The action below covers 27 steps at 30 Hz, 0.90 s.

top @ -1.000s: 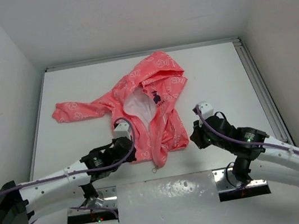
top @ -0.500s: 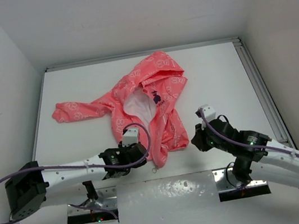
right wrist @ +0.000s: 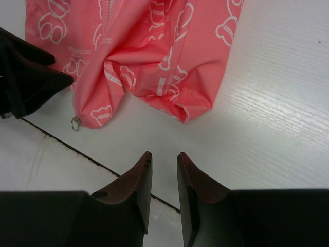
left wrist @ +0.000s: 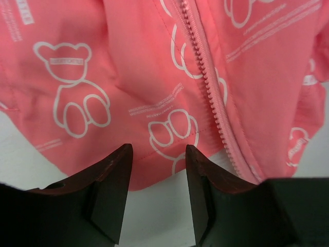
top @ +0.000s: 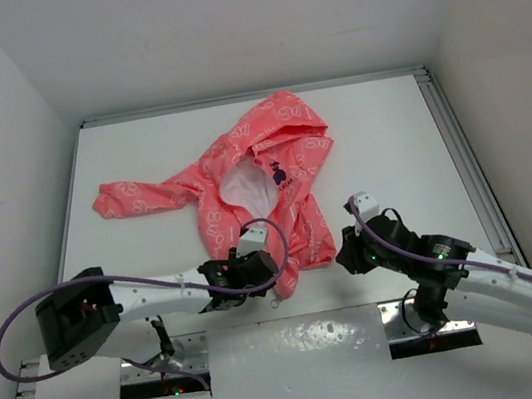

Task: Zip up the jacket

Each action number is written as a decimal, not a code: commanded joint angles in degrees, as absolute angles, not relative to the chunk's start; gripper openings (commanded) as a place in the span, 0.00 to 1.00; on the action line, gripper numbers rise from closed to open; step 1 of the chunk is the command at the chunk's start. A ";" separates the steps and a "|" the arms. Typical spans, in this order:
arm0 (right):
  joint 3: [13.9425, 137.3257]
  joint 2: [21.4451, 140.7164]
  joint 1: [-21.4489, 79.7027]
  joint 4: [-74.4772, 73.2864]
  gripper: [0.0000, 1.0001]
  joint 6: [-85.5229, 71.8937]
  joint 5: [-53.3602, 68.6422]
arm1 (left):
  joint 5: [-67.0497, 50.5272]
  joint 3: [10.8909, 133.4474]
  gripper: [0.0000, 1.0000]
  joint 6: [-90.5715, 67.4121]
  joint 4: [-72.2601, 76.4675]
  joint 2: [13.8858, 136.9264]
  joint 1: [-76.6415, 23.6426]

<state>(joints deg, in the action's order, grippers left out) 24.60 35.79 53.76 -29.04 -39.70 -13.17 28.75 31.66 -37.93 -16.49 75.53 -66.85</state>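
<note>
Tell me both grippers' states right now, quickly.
Left gripper: open, empty, near the hem of the coral-pink, bear-printed hooded fabric jacket.
Right gripper: narrowly open, empty, over the white table.

Coral-pink jacket [left wrist: 128, 67] printed with white outlined bears and small lettering just ahead of the left gripper [left wrist: 158, 150], matching pink zipper teeth [left wrist: 205, 77], white lining [top: 244, 191], dark chest emblem [top: 280, 174], white table [right wrist: 267, 128], dark maroon fingers [left wrist: 113, 175]
</note>
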 commanded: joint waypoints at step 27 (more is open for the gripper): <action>28.38 44.46 53.96 -12.51 0.00 -43.05 -1.61 | 35.60 25.06 0.00 -43.42 -11.88 56.54 -67.41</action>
